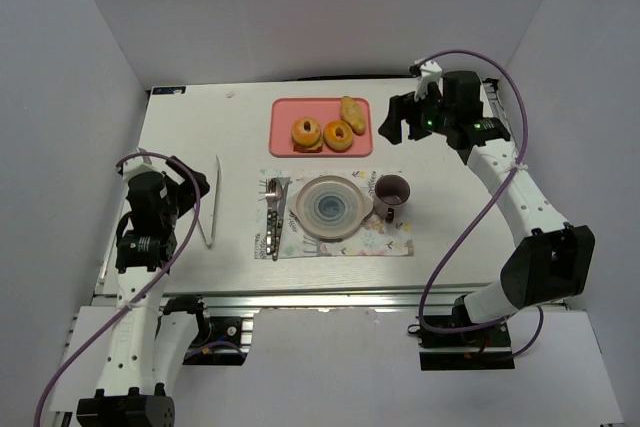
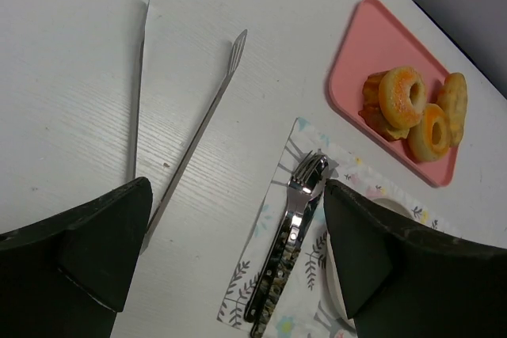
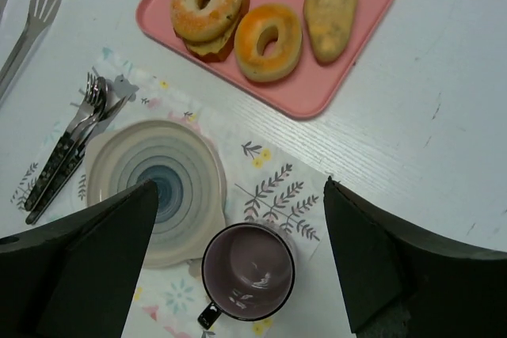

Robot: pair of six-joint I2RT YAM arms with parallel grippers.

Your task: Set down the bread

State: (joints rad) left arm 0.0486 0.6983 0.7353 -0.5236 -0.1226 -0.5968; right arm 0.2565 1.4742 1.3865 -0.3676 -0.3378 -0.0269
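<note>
A pink tray (image 1: 285, 112) at the table's back middle holds three breads: a bagel sandwich (image 1: 307, 133), a ring-shaped bun (image 1: 338, 135) and a long roll (image 1: 352, 111). In the right wrist view they are the bagel sandwich (image 3: 207, 5), the ring bun (image 3: 268, 41) and the long roll (image 3: 333, 7). A round striped plate (image 1: 330, 207) lies on a floral placemat (image 1: 385, 242), bare. My right gripper (image 1: 398, 119) hangs open and empty right of the tray (image 3: 317, 93). My left gripper (image 1: 192, 179) is open and empty over the table's left side, near metal tongs (image 1: 210, 202).
A purple mug (image 1: 391, 195) stands right of the plate (image 3: 154, 187). A fork and knife (image 1: 274, 217) lie on the placemat's left edge. The tongs (image 2: 190, 140) lie on bare table left of the placemat. White walls close in the table on three sides.
</note>
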